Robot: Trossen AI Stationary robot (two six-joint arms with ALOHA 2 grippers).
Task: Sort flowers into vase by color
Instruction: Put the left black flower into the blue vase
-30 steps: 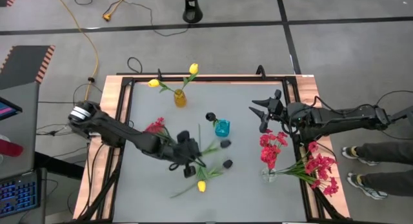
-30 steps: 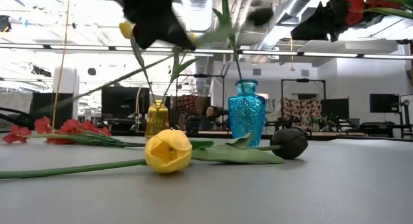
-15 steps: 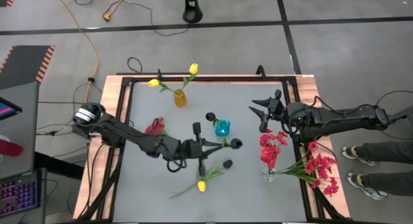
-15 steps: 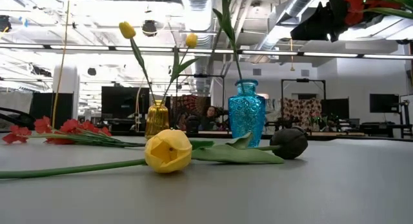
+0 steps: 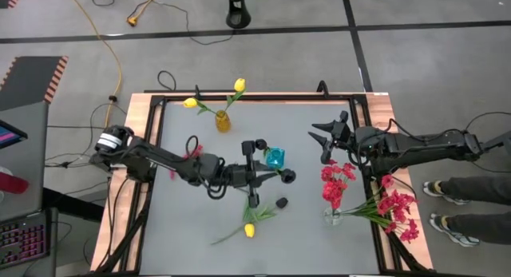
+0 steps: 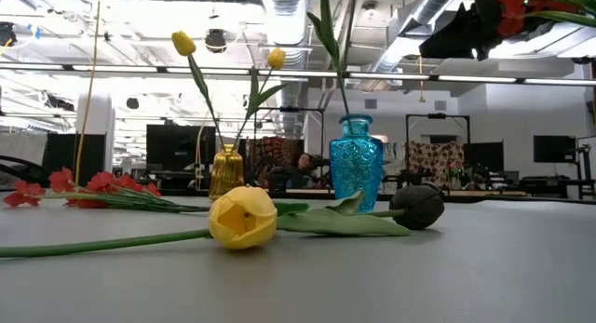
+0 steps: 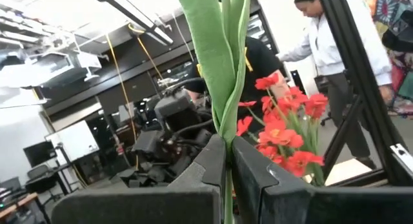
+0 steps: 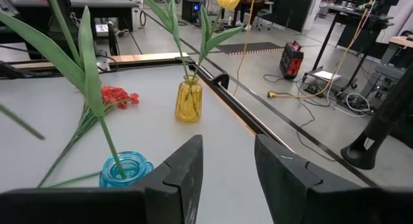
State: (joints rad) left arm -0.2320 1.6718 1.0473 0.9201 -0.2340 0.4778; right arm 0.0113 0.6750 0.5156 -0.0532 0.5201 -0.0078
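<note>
My left gripper (image 5: 262,175) hovers just near of the blue vase (image 5: 275,157), shut on a black tulip whose head (image 5: 288,177) points up. One black tulip (image 5: 259,144) stands in the blue vase. Two yellow tulips (image 5: 239,85) stand in the yellow vase (image 5: 223,121). A yellow tulip (image 6: 242,219) and another black tulip (image 6: 416,205) lie flat on the table, and a red spray (image 6: 84,188) lies at the left. My right gripper (image 8: 226,166) waits open at the far right. My left gripper pinches the black tulip's green stem (image 7: 228,192) between its two fingers, along with the bases of its long leaves (image 7: 219,69). The fingers lie roughly level, pointing toward the table's right, across the upright stem. The flower is lifted clear of the table, its head above the fingertips.
A clear vase (image 5: 331,215) with red blossoms (image 5: 335,181) stands near the right side, and more red sprays (image 5: 397,211) lie over the table's right edge. A person in a white shirt (image 7: 329,37) stands beyond the table. Bare grey tabletop (image 5: 311,109) lies between the vases.
My left gripper has risen from the table with the black tulip, leaving the low view, and has moved toward the far edge and right, up to the blue vase. It turned as it went, tipping the tulip's head up. The right arm stayed still.
</note>
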